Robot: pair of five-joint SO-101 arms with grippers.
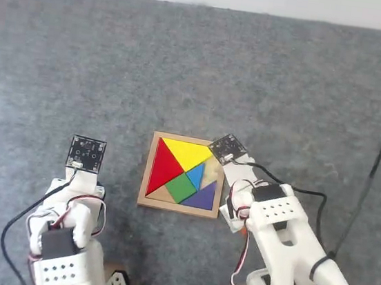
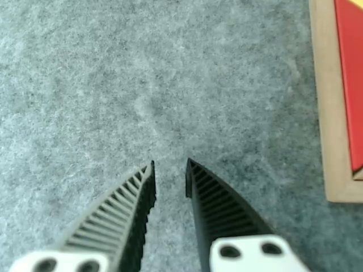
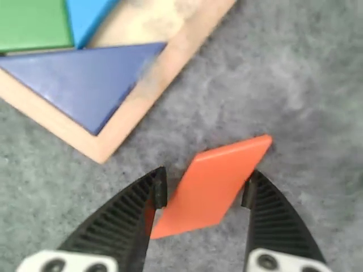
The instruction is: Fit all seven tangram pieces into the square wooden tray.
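currently the right end effector (image 3: pixel 203 190) is seen closed on the orange parallelogram (image 3: pixel 218 175), with its ribbed black fingers (image 3: pixel 130 221) pressed against two opposite edges. whether the piece is lifted or resting on the grey worktop (image 3: pixel 295 85) cannot be told; it is placed just beside a corner of the square wooden tray (image 3: pixel 144 105). the left end effector (image 2: pixel 170 167) is found over bare worktop near the tray's other side, its toothed tips slightly apart with nothing between them.

five pieces are judged seated: a red triangle (image 1: pixel 162 167), a yellow triangle (image 1: pixel 186 153), a green square (image 1: pixel 181 186), a light blue triangle (image 1: pixel 195 174) and a dark blue triangle (image 3: pixel 79 79). two pockets of bare wood are left, a slanted one along the side nearest the right arm and a small triangular one at a near corner, so two placements are reckoned outstanding.

the pieces are read as flat, smooth, painted wood with crisp edges. the tray is pale and raised at its rim, and the worktop is covered in a fuzzy, felt-like carpet.
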